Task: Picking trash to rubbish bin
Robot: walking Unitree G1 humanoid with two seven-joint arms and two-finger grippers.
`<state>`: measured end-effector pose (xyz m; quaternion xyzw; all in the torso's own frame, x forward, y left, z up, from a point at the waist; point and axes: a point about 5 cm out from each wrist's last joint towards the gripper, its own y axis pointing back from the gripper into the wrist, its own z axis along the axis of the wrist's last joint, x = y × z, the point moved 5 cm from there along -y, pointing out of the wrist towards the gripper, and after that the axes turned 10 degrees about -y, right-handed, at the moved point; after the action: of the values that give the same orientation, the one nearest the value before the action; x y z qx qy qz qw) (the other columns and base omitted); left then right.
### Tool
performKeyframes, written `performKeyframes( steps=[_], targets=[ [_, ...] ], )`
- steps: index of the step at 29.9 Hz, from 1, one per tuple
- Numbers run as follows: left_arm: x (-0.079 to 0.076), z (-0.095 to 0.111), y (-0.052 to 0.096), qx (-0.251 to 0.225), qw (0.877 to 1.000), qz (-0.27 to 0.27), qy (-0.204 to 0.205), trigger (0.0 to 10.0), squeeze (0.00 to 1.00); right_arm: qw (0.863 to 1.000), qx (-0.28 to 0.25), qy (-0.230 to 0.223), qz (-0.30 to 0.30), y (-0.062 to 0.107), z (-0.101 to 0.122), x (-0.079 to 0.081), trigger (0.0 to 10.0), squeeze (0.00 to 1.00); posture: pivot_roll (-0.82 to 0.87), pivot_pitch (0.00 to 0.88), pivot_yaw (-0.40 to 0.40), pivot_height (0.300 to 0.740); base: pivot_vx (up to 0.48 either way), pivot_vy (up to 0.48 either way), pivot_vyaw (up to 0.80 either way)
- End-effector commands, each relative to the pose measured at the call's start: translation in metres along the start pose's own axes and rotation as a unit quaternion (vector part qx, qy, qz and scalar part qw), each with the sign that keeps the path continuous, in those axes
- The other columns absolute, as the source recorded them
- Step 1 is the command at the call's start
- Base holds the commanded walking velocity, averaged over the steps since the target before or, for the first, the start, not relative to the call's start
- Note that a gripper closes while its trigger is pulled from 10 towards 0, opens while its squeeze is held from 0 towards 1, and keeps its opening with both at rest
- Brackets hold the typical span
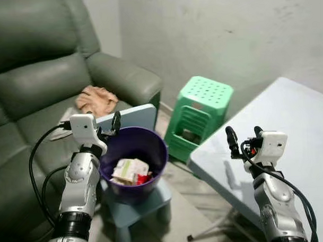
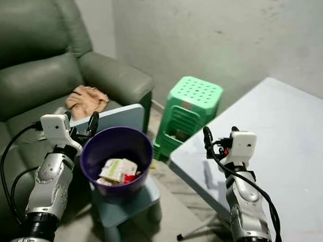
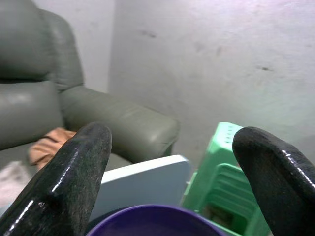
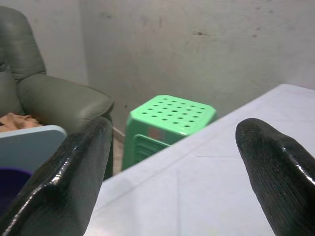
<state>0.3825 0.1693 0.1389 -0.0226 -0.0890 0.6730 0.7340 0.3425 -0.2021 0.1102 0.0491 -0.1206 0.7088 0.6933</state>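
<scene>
A grey-green sofa (image 1: 38,77) fills the upper left of the frame, with a crumpled peach cloth (image 1: 97,99) on its seat. A pale blue table (image 1: 289,143) takes the right side. A green plastic stool (image 1: 201,114) stands in the upper centre, between sofa and table. Left of centre, a purple rubbish bin (image 1: 132,163) sits upright, mouth up, on a small blue stool (image 1: 138,204). Inside it lies the trash (image 1: 130,171): a pale carton with its long axis running lower left to upper right, beside a red scrap. The left gripper (image 1: 107,128) hangs at the bin's upper left rim, fingers spread wide, gripping nothing. The right gripper (image 1: 243,138) hovers above the table's near edge, lower right, likewise wide apart and empty.
</scene>
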Motion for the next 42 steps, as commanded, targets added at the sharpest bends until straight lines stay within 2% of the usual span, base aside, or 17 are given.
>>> performKeyframes(
  steps=[1, 17, 25, 27, 30, 42],
  targets=[
    [-0.0026, 0.0008, -0.0029, 0.001, 1.000, -0.004, -0.001, 10.0, 0.00, 1.000, 0.001, 0.005, -0.001, 0.0005, 0.0005, -0.0021, 10.0, 0.00, -0.03, 0.000, -0.076, 0.740, 0.000, 0.000, -0.76],
    [-0.0048, 0.0032, -0.0037, -0.007, 1.000, -0.016, -0.003, 10.0, 0.00, 1.000, 0.005, 0.010, 0.002, 0.0006, -0.0016, -0.0015, 10.0, 0.00, -0.03, 0.000, -0.078, 0.740, 0.000, 0.000, -0.76],
    [-0.0056, 0.0013, -0.0029, -0.003, 1.000, -0.014, -0.011, 10.0, 0.00, 1.000, 0.009, 0.012, 0.001, 0.0033, -0.0039, -0.0020, 10.0, 0.00, -0.03, 0.000, -0.076, 0.740, 0.000, -0.480, -0.76],
    [-0.0052, 0.0015, -0.0028, -0.004, 1.000, -0.012, -0.012, 10.0, 0.00, 1.000, 0.009, 0.012, 0.000, 0.0035, -0.0040, -0.0021, 10.0, 0.00, -0.03, 0.000, -0.076, 0.740, 0.000, 0.000, -0.76],
    [-0.0037, 0.0004, -0.0032, -0.002, 1.000, -0.005, 0.009, 10.0, 0.00, 1.000, 0.010, 0.012, 0.000, 0.0040, -0.0043, -0.0022, 10.0, 0.00, -0.03, 0.000, -0.076, 0.740, 0.000, 0.000, -0.76],
    [-0.0036, -0.0010, -0.0020, 0.002, 1.000, -0.005, 0.001, 10.0, 0.00, 1.000, 0.012, 0.015, -0.002, 0.0063, -0.0049, -0.0036, 10.0, 0.00, -0.03, 0.000, -0.079, 0.740, 0.000, 0.000, -0.76]
  ],
)
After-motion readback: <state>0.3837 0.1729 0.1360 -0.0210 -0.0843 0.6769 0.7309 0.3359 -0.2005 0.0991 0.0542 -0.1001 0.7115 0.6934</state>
